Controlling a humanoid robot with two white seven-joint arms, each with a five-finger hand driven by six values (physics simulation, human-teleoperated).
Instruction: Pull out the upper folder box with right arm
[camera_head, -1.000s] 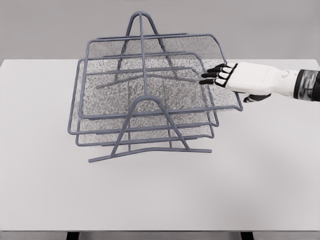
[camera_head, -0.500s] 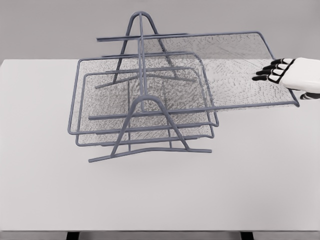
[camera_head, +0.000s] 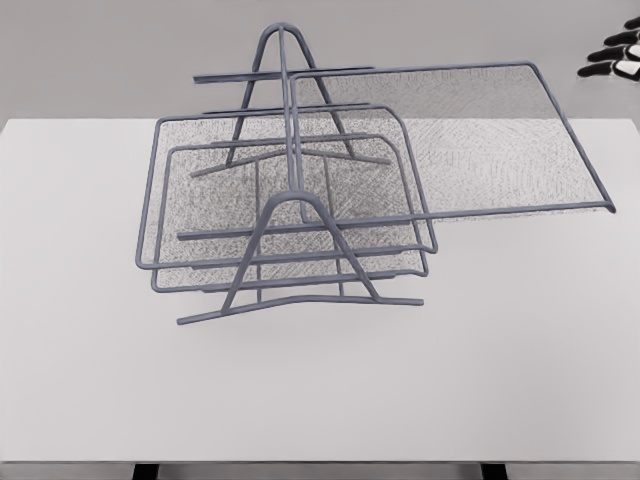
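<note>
A grey wire rack (camera_head: 284, 102) stands on the white table (camera_head: 320, 390), left of the middle. Its upper mesh tray (camera_head: 480, 140) sticks far out to the right, with its right rim near the table's right side. The middle tray (camera_head: 200, 180) and the lower tray (camera_head: 300, 262) sit inside the rack. Only the dark fingertips of my right hand (camera_head: 612, 58) show at the top right corner. They are stretched out, hold nothing, and are up and to the right of the pulled-out tray, apart from it.
The table's front edge runs along the bottom of the picture, with two dark legs below it. A grey wall lies behind the table.
The upper tray slid out to the right with the right hand. The hand has since let go and moved up and right, nearly out of view. The tray stays out.
</note>
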